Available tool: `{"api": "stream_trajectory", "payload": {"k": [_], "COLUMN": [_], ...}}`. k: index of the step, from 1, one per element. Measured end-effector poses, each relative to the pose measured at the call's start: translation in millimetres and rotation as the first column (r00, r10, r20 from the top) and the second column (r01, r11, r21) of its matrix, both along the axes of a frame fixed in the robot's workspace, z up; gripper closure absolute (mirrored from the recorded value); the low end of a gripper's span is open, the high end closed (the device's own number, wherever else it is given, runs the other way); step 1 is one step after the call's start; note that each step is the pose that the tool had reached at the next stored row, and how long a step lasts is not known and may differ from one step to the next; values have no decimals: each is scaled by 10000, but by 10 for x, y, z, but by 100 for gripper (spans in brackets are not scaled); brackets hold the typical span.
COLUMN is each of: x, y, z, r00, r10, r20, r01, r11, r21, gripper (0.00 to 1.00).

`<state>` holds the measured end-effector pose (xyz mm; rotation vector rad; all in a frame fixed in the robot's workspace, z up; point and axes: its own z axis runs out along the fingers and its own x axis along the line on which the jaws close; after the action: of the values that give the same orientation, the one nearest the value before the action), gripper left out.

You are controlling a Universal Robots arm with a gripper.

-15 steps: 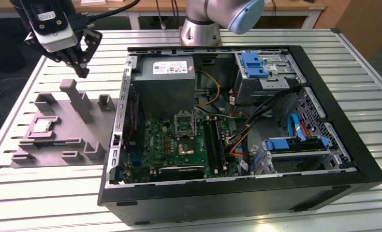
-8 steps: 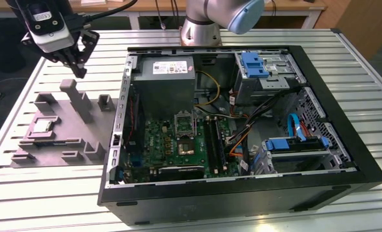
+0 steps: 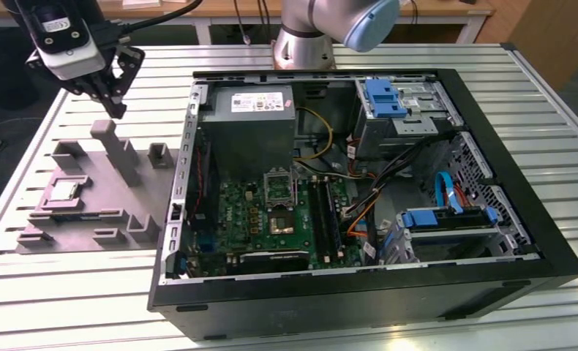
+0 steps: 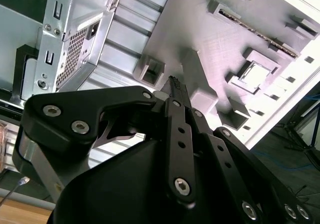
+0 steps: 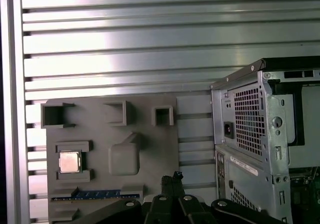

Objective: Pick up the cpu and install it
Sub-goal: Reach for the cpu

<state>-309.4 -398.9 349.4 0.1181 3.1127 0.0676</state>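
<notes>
Not much you can actually read here. In the exterior view there's a white sticker (image 3: 257, 103) with dark print on the power supply (image 3: 253, 135), but it's probably too small to make out. Same goes for the pale strip label (image 5: 243, 167) on the computer case (image 5: 272, 134) in the first wrist view.

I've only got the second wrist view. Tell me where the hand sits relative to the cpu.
Observer: In the exterior view the hand hangs above the fixture plate's end farther from that camera. The cpu lies apart from it, in its pocket about midway between the far and near ends.
Operator: Now report the case's inside.
Observer: The computer case lies open on top, with its motherboard flat on the side nearest the plate.
</notes>
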Motion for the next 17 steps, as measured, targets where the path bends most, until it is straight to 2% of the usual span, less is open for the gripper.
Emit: {"api": "stream_trajectory", "payload": {"k": [17], "x": [-109], "y": [0], "z": [-9], "r00": [10000], "r10": [0], "r20": [0], "r01": [0], "r11": [10000], "r21": [0], "gripper": [89]}}
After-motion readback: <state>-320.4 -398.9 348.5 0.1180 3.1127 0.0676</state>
